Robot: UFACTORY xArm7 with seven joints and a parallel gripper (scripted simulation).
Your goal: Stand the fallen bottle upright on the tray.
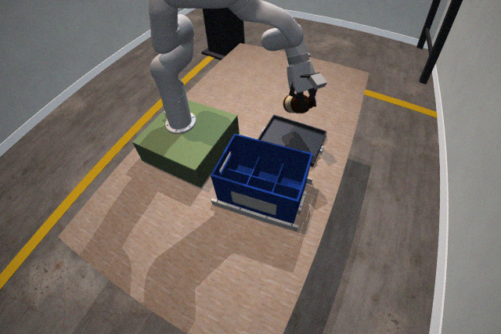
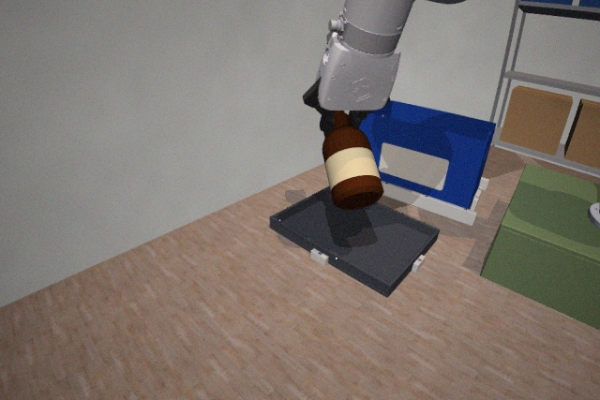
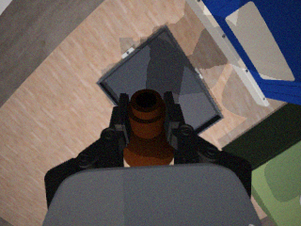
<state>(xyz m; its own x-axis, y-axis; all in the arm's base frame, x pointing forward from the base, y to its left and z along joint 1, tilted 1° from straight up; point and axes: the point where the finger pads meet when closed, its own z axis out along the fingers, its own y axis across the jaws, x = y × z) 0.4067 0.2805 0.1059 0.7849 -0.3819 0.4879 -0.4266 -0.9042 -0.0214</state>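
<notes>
My gripper [image 2: 338, 119] is shut on the neck of a brown bottle [image 2: 351, 165] with a cream label. The bottle hangs base down, slightly tilted, in the air above the dark grey tray [image 2: 354, 241]. In the top view the bottle [image 1: 297, 104] is above and a little beyond the tray [image 1: 293, 138]. In the wrist view the bottle's open mouth [image 3: 147, 101] sits between my two black fingers, with the tray [image 3: 162, 85] below. The tray lies flat on the wooden mat and holds nothing.
A blue crate [image 1: 263, 177] with several compartments stands right next to the tray, on the near side. My green base block [image 1: 188, 140] is to the left of the crate. Shelving with boxes [image 2: 547, 96] stands behind.
</notes>
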